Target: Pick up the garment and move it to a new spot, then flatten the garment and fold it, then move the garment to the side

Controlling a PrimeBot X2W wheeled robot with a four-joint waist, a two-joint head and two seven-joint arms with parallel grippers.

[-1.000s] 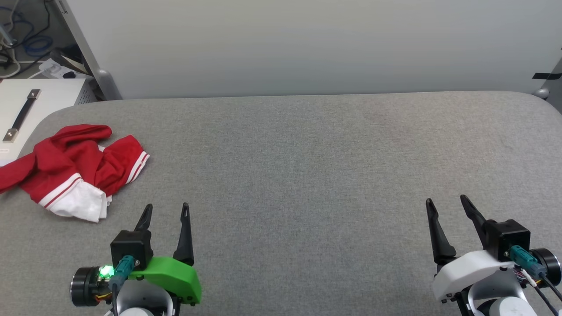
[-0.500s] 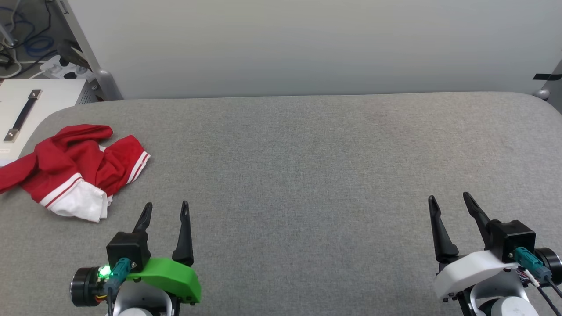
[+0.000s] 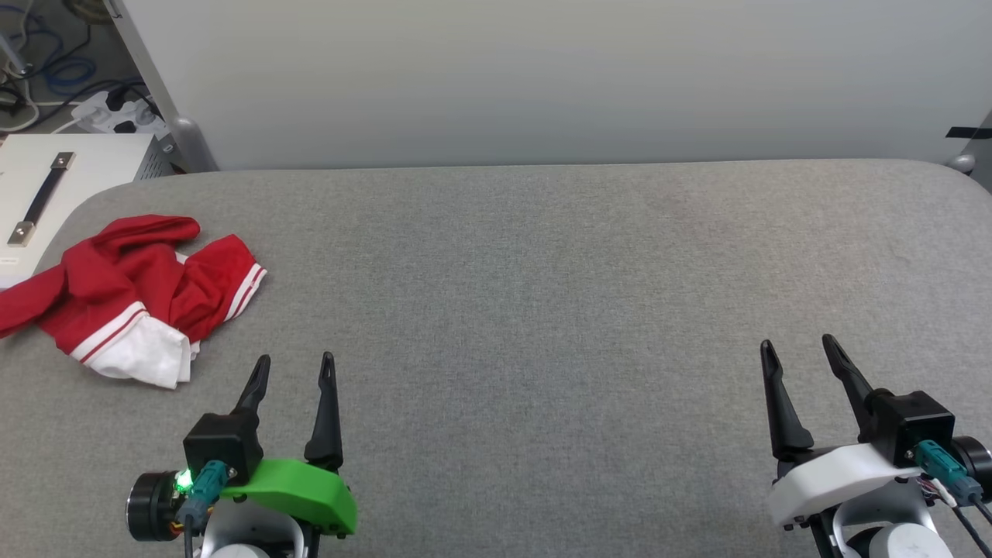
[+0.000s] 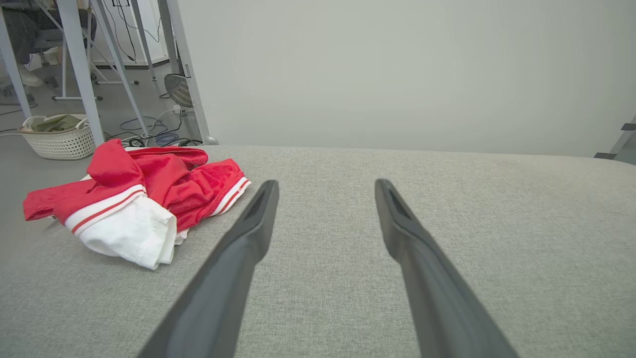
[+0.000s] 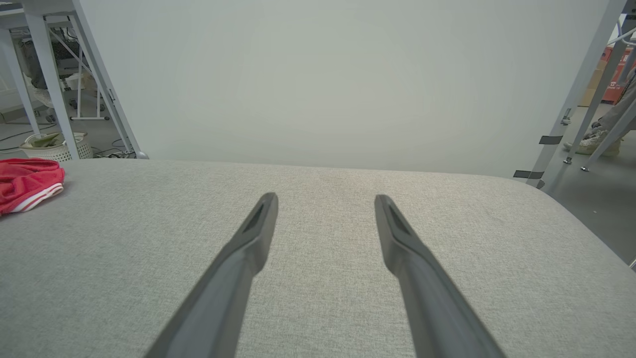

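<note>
**Q:** What carries the scene?

**A:** A grey fabric-covered bench [image 3: 542, 263] with rounded far corners. A plain pale wall panel [image 3: 542, 77] stands behind it.

**Q:** Where is the garment?

**A:** The garment [image 3: 132, 291] lies crumpled in a heap on the bench's left side, towards the far corner. One red fold reaches the bench's left edge. A white sleeve with red-and-white striped trim faces the robot, and a second striped hem shows at the heap's right.

**Q:** And the hands?

**A:** The left hand [image 3: 295, 359], on a green wrist cover, hovers at the near edge, to the right of the heap and apart from it. Its two dark fingers are spread, with bare bench fabric between them. The right hand [image 3: 798, 342], on a white wrist cover, is at the near right, well apart from the garment. It is likewise released and grasps nothing.

**Q:** Smaller items?

**A:** Beyond the bench's left corner sits a white case [image 3: 85, 167] with a black strap handle. In the left wrist view, a white woven laundry basket [image 4: 59, 141] stands on the floor.
</note>
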